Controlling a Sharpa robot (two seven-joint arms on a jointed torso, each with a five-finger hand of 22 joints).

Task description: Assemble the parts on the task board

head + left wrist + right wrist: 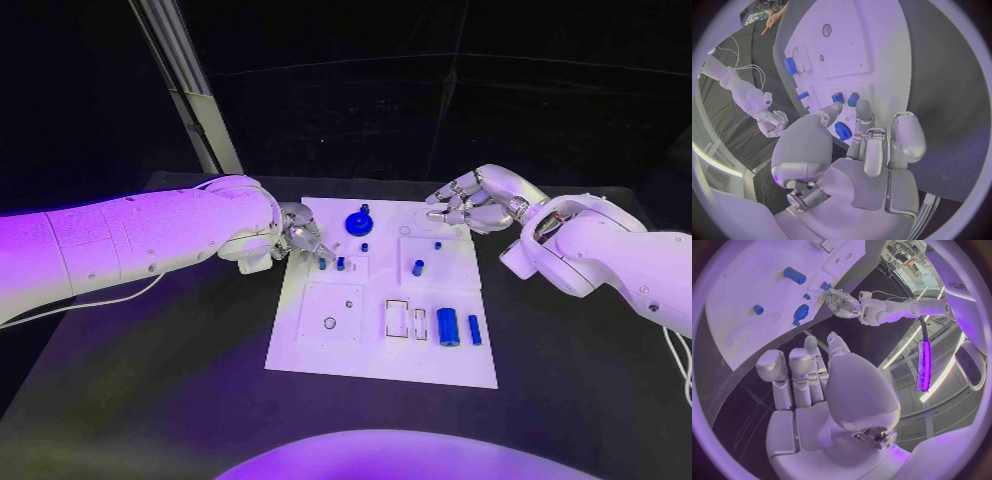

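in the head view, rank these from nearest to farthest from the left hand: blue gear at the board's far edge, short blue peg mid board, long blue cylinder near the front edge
From the left hand:
1. Blue gear, far edge of the board.
2. Short blue peg, mid board, toward the right side.
3. Long blue cylinder, front right.

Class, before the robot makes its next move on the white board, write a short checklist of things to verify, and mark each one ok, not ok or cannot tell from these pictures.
1. Left hand is at the task board, at its left edge: ok.
2. Left hand holds a part: cannot tell; its fingers are curled near the small blue pegs, but no grip shows.
3. Right hand is free: ok; it hangs above the board's far right corner with nothing in it.
4. Blue gear stands on the board's far end, untouched: ok.
5. Blue cylinder lies flat near the board's near edge, clear of both hands: ok.
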